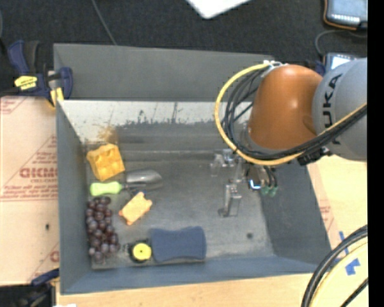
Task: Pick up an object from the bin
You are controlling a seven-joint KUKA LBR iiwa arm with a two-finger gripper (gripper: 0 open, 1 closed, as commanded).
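Note:
My gripper (230, 200) hangs below the orange wrist cover, right of the bin's middle, over bare grey floor with nothing under it. The nearest loose things lie to its left. A dark blue soft pad (177, 244) rests by the front wall. A scoop with a green handle and silver blade (128, 183) lies flat, its blade pointing toward the gripper. Just below the scoop sits a yellow-orange wedge (135, 208). The gripper touches none of them.
Further left, a yellow waffle-like block (105, 160) sits near the back wall and a bunch of dark purple grapes (100, 230) lies along the left wall. A small yellow and black round thing (140, 252) is beside the blue pad.

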